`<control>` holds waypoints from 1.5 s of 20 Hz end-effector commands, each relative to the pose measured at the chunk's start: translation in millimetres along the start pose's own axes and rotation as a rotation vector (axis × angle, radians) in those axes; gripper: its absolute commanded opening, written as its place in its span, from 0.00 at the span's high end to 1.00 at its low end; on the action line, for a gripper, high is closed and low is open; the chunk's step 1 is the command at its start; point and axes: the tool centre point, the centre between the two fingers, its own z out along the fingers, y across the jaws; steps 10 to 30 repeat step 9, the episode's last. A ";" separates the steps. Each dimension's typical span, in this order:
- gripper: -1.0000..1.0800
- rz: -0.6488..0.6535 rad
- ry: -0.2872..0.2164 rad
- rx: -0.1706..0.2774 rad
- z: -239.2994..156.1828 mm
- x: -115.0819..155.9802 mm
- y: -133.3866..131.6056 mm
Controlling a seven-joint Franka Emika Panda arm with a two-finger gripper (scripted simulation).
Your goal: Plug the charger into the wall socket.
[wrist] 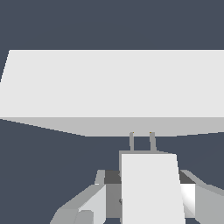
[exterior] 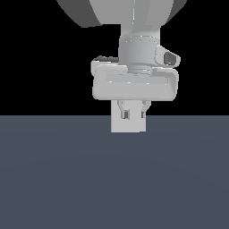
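**Wrist view: charger prongs at the socket face**

Wrist view shows you the charger [wrist: 151,188] held between the fingers [wrist: 92,205], one grey finger pressed on each side of the small white cube. Two thin prongs [wrist: 131,141] stick out of its front end and reach the shaded face of the socket [wrist: 113,83], the large white block that fills most of the picture. You cannot tell from here whether the prongs only touch that face or have entered it.

In the exterior view you see the gripper [exterior: 133,112] pointing down over the dark tabletop [exterior: 112,179]. A white block [exterior: 129,123] shows behind the fingers and reaches below their tips, its upper edge hidden by the hand. Charger and socket cannot be told apart in that view.
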 end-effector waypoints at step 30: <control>1.00 0.000 0.000 0.001 3.2 13.1 0.3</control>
